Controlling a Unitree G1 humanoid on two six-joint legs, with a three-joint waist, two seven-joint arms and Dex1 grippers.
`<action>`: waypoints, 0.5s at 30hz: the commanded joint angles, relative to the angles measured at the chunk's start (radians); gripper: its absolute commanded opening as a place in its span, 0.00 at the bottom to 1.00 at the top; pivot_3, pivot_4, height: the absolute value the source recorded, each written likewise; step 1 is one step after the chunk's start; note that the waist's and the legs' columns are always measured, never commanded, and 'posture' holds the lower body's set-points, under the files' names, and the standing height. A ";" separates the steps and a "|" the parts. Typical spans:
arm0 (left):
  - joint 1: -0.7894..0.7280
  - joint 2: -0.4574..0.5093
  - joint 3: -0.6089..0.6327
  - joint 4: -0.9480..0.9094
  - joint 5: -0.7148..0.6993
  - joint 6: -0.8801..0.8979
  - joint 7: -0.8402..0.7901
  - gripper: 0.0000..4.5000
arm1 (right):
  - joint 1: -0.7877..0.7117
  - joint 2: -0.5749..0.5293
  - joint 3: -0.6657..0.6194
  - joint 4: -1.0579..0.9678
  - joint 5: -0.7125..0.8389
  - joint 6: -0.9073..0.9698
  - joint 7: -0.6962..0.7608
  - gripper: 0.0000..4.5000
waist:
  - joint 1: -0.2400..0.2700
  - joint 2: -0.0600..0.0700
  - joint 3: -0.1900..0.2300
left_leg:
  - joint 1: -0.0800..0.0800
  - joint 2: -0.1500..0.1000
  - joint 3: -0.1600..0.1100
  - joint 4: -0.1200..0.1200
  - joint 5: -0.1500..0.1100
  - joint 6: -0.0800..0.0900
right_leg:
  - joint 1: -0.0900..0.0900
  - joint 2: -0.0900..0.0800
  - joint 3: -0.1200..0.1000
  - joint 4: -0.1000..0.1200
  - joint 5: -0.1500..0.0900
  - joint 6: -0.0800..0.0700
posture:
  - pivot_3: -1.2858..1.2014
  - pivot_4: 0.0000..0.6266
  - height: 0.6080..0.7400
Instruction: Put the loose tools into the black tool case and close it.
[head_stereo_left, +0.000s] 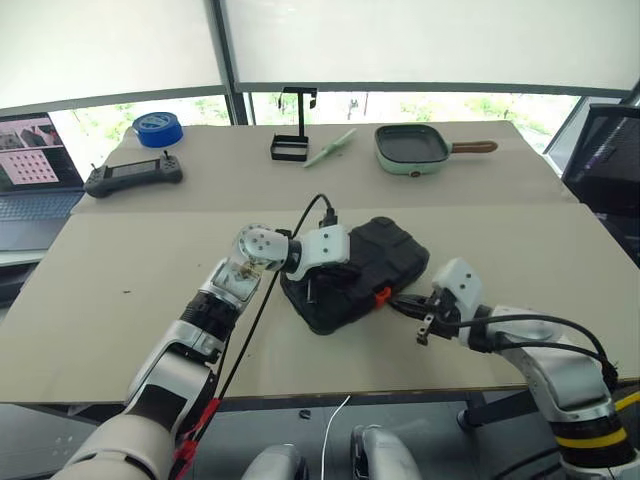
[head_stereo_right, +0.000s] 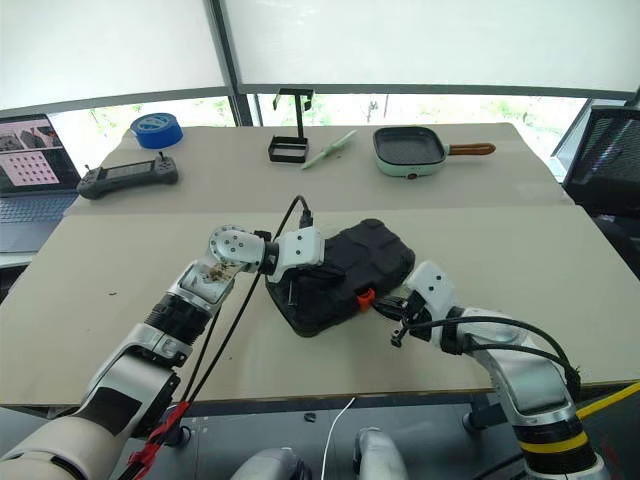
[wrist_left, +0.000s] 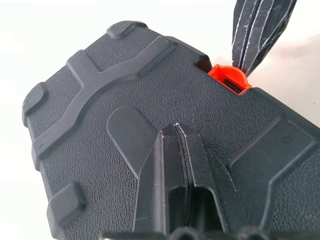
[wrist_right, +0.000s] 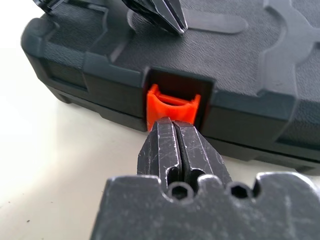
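item: black textured plastic clamshell tool case (head_stereo_left: 355, 272), rounded corners, raised ribs on its lid. lies shut and flat near the front middle of the pale beige surface (head_stereo_left: 120, 260), turned at an angle to the surface edge. small orange latch (head_stereo_left: 382, 296) sits in a notch on the case's front side wall, facing the right arm.

left hand (wrist_left: 175, 131): arm reaches in from the near left, forearm raised, wrist bent so the hand points to the right and somewhat downward. its two black fingers are pressed together, tips resting on the lid of the case near its middle.

right hand (wrist_right: 173, 124): arm comes in low from the near right, elbow out, hand aimed forward and left, slightly downward. its two black fingers are together, holding nothing, tips right at the orange latch; whether they touch it cannot be told.

other items, far part of the surface, well apart from the case: big blue tape roll (head_stereo_left: 158, 128); black handheld controller (head_stereo_left: 133, 175); black wire stand (head_stereo_left: 293, 125); pale green square pan with brown handle (head_stereo_left: 412, 147). open laptop (head_stereo_left: 32, 160) at far left.
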 joint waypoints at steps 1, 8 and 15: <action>0.040 0.005 -0.043 0.041 0.044 0.010 -0.005 0.01 | -0.031 0.008 0.000 -0.047 0.012 -0.007 -0.007 0.00 | 0.000 0.000 0.000 | 0.000 0.000 0.000 0.000 0.000 0.000 | 0.000 0.000 0.000 0.000 0.000 0.000 | 0.52 0.24 1.00; 0.081 0.055 0.009 -0.009 -0.005 0.090 -0.028 0.06 | 0.032 -0.063 -0.078 -0.106 0.067 0.024 0.041 0.00 | 0.000 0.000 0.000 | 0.000 0.000 0.000 -0.001 0.000 0.000 | 0.000 0.000 0.000 0.000 0.000 0.000 | 0.52 0.24 1.00; 0.246 0.361 0.254 -0.257 -0.256 0.343 -0.180 0.54 | 0.154 -0.266 -0.299 -0.142 0.272 0.077 0.274 0.48 | -0.020 0.001 0.000 | 0.001 0.001 0.000 -0.004 0.000 0.000 | -0.002 0.001 0.000 -0.001 -0.001 -0.001 | 0.52 0.24 1.00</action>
